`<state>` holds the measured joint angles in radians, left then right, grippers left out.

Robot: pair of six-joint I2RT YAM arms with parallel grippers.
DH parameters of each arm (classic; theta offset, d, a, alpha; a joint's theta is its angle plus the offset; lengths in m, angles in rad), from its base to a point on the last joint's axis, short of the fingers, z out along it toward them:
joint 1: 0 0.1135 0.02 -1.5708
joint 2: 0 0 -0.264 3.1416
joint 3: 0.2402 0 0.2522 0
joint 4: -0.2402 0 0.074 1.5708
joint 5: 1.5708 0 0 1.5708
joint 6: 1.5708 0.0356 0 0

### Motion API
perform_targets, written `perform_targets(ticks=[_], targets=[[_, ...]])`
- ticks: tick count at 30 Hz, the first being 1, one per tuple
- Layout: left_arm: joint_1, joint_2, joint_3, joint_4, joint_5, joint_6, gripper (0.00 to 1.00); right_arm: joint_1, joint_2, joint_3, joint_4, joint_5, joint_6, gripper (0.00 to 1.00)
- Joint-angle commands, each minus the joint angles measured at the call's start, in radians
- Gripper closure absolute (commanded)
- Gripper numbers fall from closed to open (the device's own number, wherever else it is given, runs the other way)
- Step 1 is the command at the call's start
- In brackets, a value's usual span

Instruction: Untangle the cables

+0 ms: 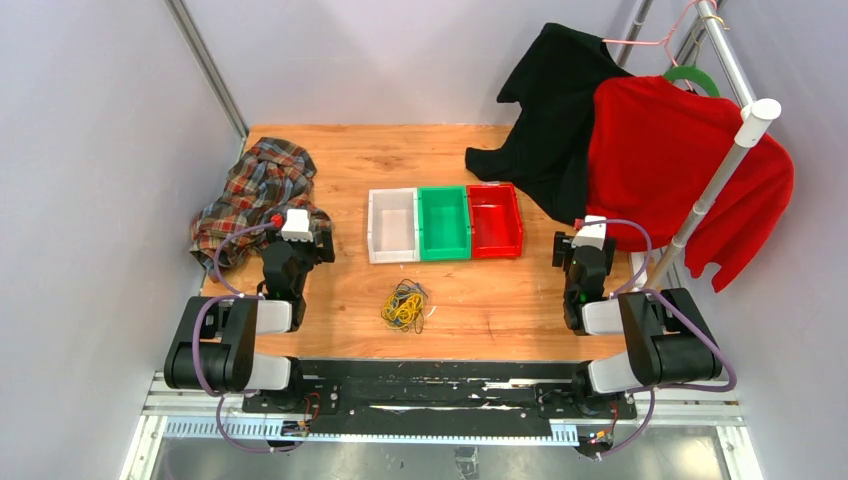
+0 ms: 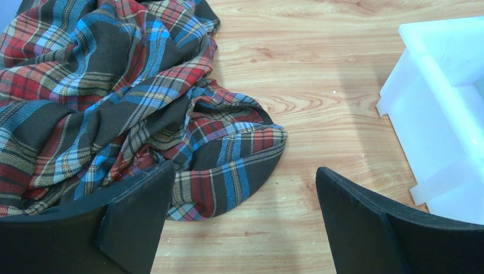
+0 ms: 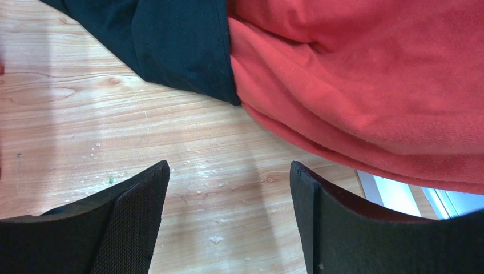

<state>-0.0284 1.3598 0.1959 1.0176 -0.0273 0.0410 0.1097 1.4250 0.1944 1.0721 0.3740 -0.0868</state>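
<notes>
Lying near the front middle of the wooden table [image 1: 500, 310], the cables [image 1: 405, 305] are seen from above as one small knot of mostly yellow loops, with darker blue and black strands wound through. No strand is seen drawn free of it, so the untangling is judged not yet begun. The step in hand is the first approach.

The left hand [image 2: 245, 188] is held with its fingers wide apart and nothing between them. It is over bare wood beside a crumpled plaid shirt [image 2: 108, 97], with a white bin [image 2: 445, 108] at the right edge of its wrist view. The right hand [image 3: 228, 182] is likewise spread and empty, close to the hem of a black garment [image 3: 171, 45] and a red sweater [image 3: 354, 74].

Both hands are well apart from the knot, which lies between the two arms and in front of a row made up of the white bin, a green bin [image 1: 443, 222] and a red bin [image 1: 494, 220].

For the next move, both hands would probably need to be brought inward and down to the knot. One outer loop could be pinched by one hand while the rest is pinned or pulled by the other. Thin wire lying flat on wood is judged hard to pinch, and a loop could slip out.
</notes>
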Motion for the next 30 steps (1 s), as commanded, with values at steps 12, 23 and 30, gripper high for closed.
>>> perform_targets(ticks=[12,23,30], targets=[[0.000,0.003,0.000,0.047,0.004,0.002,0.02,-0.017,0.002,0.004,0.036,0.003,0.005,0.23],[0.002,-0.260,0.465,-1.033,0.280,0.136,0.02,0.027,-0.571,0.189,-0.741,0.038,0.232,0.23],[0.002,-0.399,0.616,-1.614,0.542,0.307,0.02,0.041,-0.639,0.390,-0.955,-0.383,0.494,0.22]])
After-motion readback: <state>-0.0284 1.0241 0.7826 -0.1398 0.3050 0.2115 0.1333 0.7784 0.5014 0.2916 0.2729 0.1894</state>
